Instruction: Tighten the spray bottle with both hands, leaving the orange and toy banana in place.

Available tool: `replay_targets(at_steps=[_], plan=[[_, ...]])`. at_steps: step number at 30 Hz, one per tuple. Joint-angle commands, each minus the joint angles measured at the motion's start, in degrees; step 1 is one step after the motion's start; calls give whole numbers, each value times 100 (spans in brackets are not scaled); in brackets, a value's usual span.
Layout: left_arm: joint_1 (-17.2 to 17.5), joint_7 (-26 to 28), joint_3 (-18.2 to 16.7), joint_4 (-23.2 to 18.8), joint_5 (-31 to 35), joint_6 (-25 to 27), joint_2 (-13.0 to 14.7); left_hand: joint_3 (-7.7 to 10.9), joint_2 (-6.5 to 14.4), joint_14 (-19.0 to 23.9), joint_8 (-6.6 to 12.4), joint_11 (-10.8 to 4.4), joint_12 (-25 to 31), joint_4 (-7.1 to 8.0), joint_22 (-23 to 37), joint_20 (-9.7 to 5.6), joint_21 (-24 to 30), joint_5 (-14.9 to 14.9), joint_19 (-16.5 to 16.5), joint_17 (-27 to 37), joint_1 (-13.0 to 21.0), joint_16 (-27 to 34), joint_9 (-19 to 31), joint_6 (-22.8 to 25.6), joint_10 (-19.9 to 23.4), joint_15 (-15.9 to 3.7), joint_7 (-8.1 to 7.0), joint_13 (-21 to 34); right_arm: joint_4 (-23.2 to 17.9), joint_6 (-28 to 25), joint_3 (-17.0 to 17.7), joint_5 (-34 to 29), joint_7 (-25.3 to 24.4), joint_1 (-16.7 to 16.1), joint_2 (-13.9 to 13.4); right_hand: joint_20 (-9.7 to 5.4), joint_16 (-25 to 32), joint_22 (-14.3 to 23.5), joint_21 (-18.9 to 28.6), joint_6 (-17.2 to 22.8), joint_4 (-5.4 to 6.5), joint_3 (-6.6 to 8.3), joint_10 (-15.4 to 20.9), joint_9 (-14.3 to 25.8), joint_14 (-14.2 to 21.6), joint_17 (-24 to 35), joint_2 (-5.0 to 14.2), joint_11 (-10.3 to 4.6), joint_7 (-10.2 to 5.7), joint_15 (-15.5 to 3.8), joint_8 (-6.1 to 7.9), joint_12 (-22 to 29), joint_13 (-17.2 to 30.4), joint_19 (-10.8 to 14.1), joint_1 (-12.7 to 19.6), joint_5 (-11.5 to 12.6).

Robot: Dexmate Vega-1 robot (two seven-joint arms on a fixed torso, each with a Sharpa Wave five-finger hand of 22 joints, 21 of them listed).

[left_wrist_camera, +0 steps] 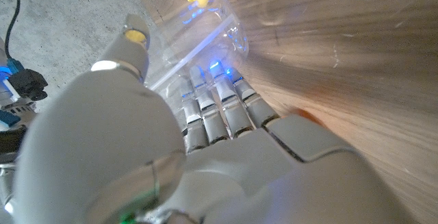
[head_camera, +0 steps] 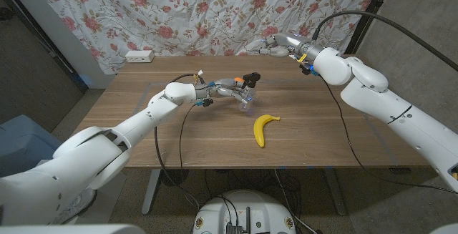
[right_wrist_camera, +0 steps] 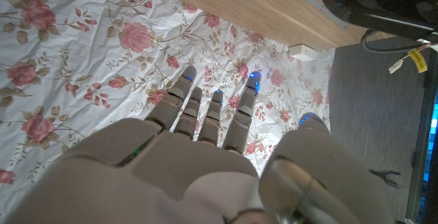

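1. Wooden table point(head_camera: 300, 148): the clear spray bottle point(head_camera: 247, 99) stands near its middle.
2. Right hand point(head_camera: 270, 45) hovers at the far edge, fingers spread, holding nothing.
3. Left hand point(head_camera: 227, 87) grips the bottle's body.
4. Toy banana point(head_camera: 262, 129) lies just in front of the bottle.
5. Judged step: bottle braced; next the right hand must reach its black spray head point(head_camera: 251, 79) and twist.

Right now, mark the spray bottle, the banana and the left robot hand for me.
spray bottle point(head_camera: 247, 102), head view, clear body below the black sprayer.
banana point(head_camera: 261, 129), head view, middle of the yellow curve.
left robot hand point(head_camera: 227, 87), head view, on the fingers at the bottle.
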Motion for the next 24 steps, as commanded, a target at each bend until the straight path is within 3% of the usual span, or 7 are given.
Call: replay_targets(at_steps=[1,6,14,24], plan=[[279,216,-140,-368,-117,130,246,128,860,61,882,-646,8,84,11,-106,37,32,74,20,-260,12,24,1078,675,-770,-196,22,-55,-407,162,733,-610,-363,87,40,-32,21,-27,-194,17,-52,-10,3,9,-3,39,58,26,60,-106,-20,16,-12,-51,-38],[382,340,-208,-384,-173,100,269,124,856,76,882,-679,2,83,13,-99,36,32,72,25,-258,21,24,1084,670,-788,-208,20,-21,-485,199,1026,-840,-456,126,46,-70,21,-34,-423,22,-62,-73,-6,-27,-14,55,113,18,110,-240,-55,12,-39,-81,-73],[549,543,-319,-428,-269,62,299,115,825,92,849,-716,-69,72,17,-77,24,31,43,23,-250,26,19,1026,579,-831,-297,-27,53,-477,179,1301,-1254,-572,185,39,-89,21,-41,-434,44,-71,-74,-10,-56,-12,82,115,32,98,-271,-58,9,-67,-130,-98],[738,731,-431,-436,-401,17,293,99,786,72,807,-706,-150,63,16,-62,-16,30,-62,23,-232,18,8,986,466,-845,-313,-90,430,-84,251,2003,-1601,-714,396,37,-172,18,-65,-778,-18,-11,-232,-19,-184,-34,198,135,222,209,-482,-114,-1,-198,-85,-176]])
